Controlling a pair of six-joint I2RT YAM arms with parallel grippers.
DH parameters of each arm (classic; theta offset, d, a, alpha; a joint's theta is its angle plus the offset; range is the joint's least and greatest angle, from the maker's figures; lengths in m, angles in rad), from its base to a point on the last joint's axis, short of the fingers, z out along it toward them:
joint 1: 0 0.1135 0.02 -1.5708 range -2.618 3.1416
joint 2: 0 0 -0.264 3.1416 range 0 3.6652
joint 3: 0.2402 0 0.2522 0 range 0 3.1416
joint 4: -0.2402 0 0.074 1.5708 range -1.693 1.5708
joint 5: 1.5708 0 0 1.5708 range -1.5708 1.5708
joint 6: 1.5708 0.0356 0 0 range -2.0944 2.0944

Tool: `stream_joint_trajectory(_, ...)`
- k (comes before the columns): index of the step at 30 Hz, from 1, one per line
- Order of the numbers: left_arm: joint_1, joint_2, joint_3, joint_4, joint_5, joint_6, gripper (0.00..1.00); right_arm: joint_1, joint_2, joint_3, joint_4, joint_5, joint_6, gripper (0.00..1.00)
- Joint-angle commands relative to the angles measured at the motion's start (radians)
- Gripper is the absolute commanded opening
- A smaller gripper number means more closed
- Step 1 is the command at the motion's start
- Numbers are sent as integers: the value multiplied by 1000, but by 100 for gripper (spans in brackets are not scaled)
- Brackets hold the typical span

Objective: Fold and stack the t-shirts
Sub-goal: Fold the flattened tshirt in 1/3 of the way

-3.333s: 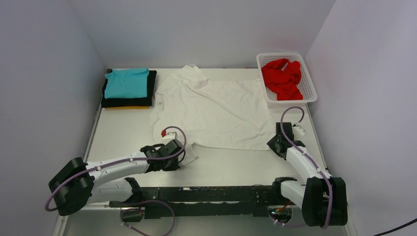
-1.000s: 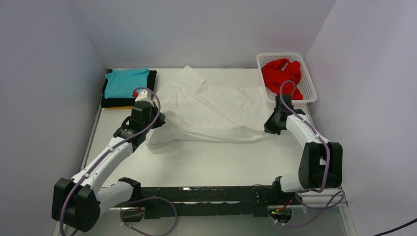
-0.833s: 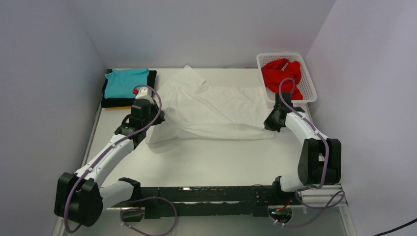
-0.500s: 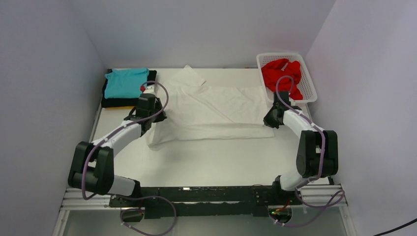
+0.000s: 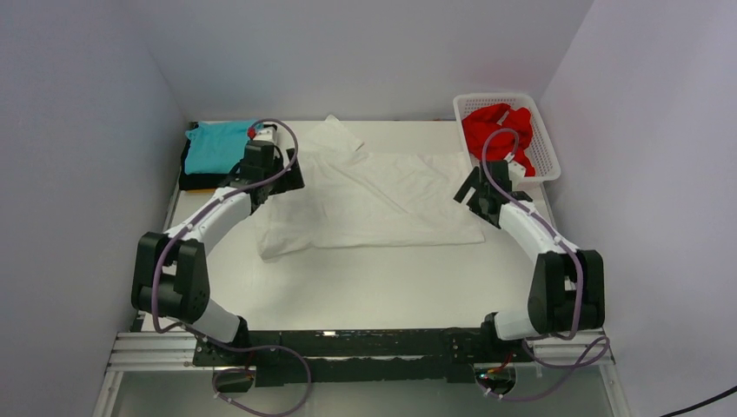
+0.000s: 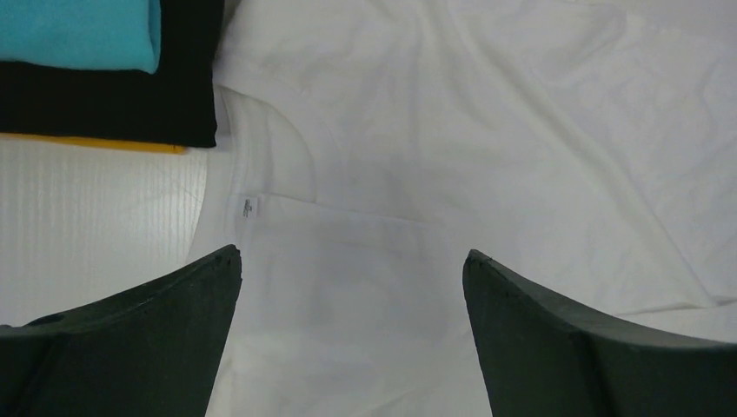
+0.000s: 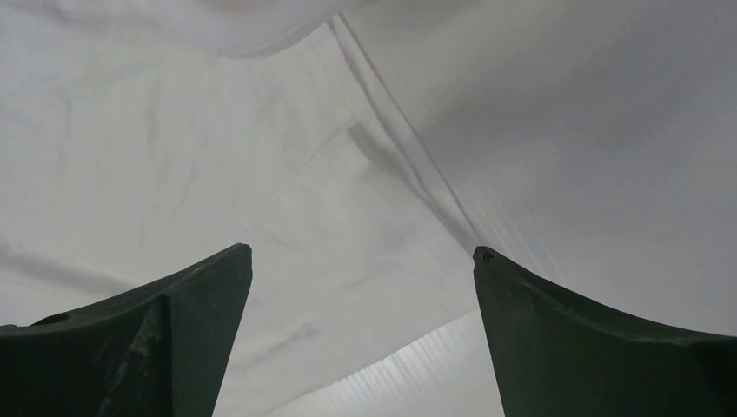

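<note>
First fold laid on the white t-shirt
I've just let go: left gripper and right gripper gape, empty

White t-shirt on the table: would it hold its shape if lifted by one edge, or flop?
Probably floppy: the white t-shirt lies creased and folded over itself. Pushed, it would likely bunch up rather than slide whole, since wrinkles already run across it.

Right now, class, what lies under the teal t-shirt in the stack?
Directly under the teal t-shirt lies a folded black t-shirt, its edges showing. Below that, only a thin yellow-orange t-shirt edge peeks out. The rest of both is covered.
</note>
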Motion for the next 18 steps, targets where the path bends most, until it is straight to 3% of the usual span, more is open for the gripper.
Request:
stream_joint_trajectory(1, -8, -67, -4, -83, 85, -44, 99, 86, -119, -55, 5, 41, -21, 100)
stream_joint_trajectory(7, -63, -126, -183, 59, 280, -109, 99, 212, -111, -164, 245, -157, -48, 100)
stream_joint_trajectory(12, -52, -81, -250, 51, 182, -106, 99, 221, 46, -92, 327, -227, -39, 100)
stream_joint_trajectory(18, -35, 10, -288, 83, 247, -131, 99, 227, 123, -99, 310, -237, -12, 100)
